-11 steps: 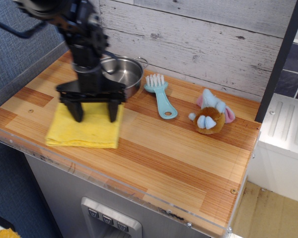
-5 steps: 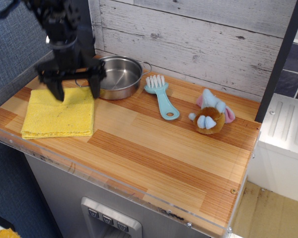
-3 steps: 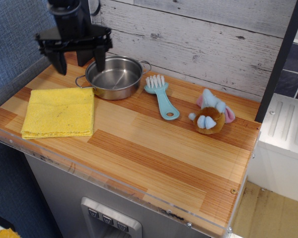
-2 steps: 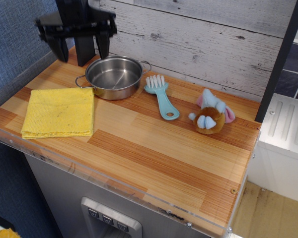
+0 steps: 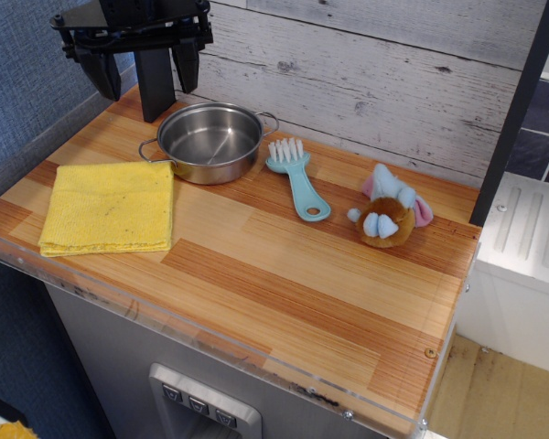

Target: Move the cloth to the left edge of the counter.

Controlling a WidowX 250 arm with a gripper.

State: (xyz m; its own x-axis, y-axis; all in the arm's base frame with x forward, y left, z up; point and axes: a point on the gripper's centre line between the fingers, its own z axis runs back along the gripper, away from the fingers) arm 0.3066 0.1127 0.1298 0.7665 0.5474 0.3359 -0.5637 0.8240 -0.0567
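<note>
The yellow folded cloth [image 5: 110,208] lies flat on the striped wooden counter [image 5: 284,274], close to its left edge and just in front-left of the steel pot [image 5: 209,141]. My black gripper [image 5: 145,84] hangs open and empty high above the counter's back left corner, well above and behind the cloth. Its fingers [image 5: 185,66] point down and touch nothing.
A teal brush [image 5: 296,176] lies right of the pot. A small plush toy [image 5: 387,210] sits further right. A white ridged surface [image 5: 528,236] adjoins the counter on the right. A whitewashed plank wall runs along the back, a blue wall along the left.
My gripper pushed the cloth leftwards to the counter's left edge, then let go and rose up and back to above the back left corner. The cloth has stayed still since.
</note>
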